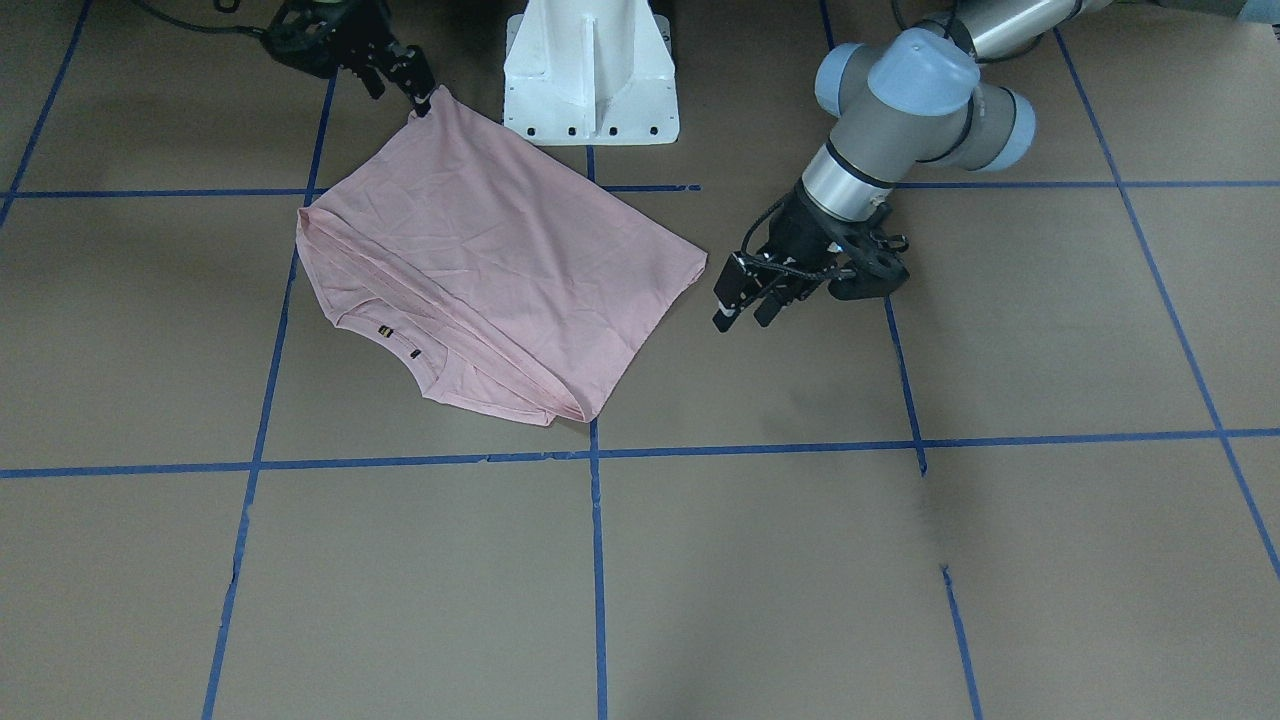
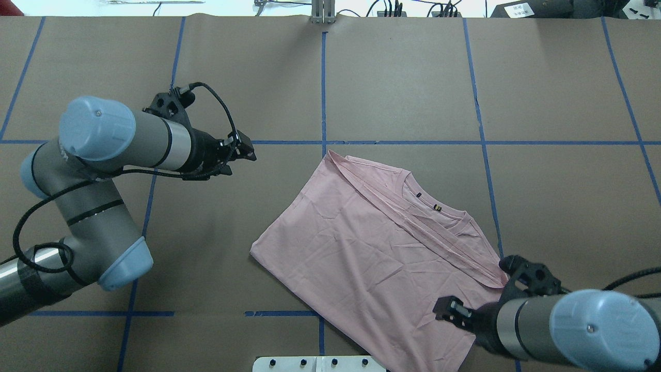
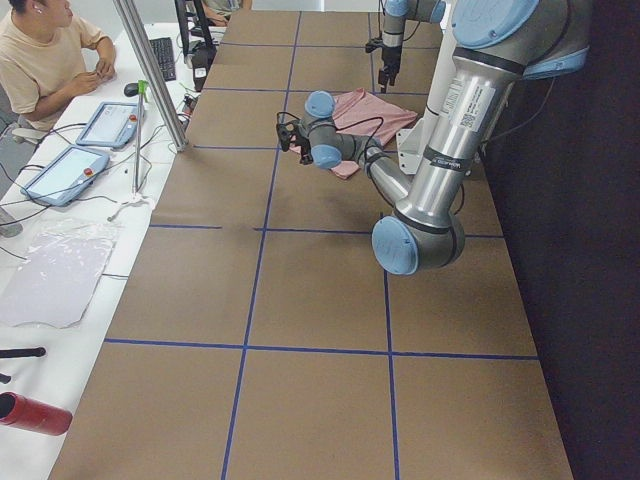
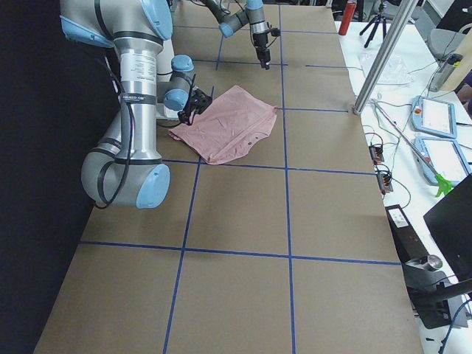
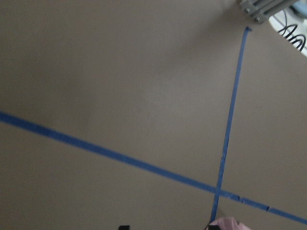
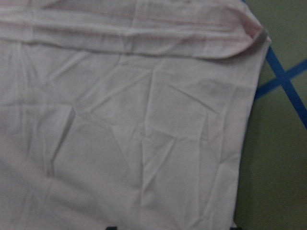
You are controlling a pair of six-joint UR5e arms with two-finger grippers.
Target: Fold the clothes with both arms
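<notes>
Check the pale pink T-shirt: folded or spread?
Folded. The pale pink T-shirt is doubled over; its hem band lies diagonally beside the collar.

Robotics lab: tape-gridded table (image 1: 800,560), teach pendants (image 3: 110,123), seated person (image 3: 40,62)

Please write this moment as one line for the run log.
phase: folding | T-shirt: folded over, on table | right gripper: open, above T-shirt | left gripper: open, off T-shirt

overhead: behind, down | front: opposite, steep | 2 sides: table (image 2: 413,77) ends | 2 wrists: close | T-shirt (image 2: 361,243) shared
</notes>
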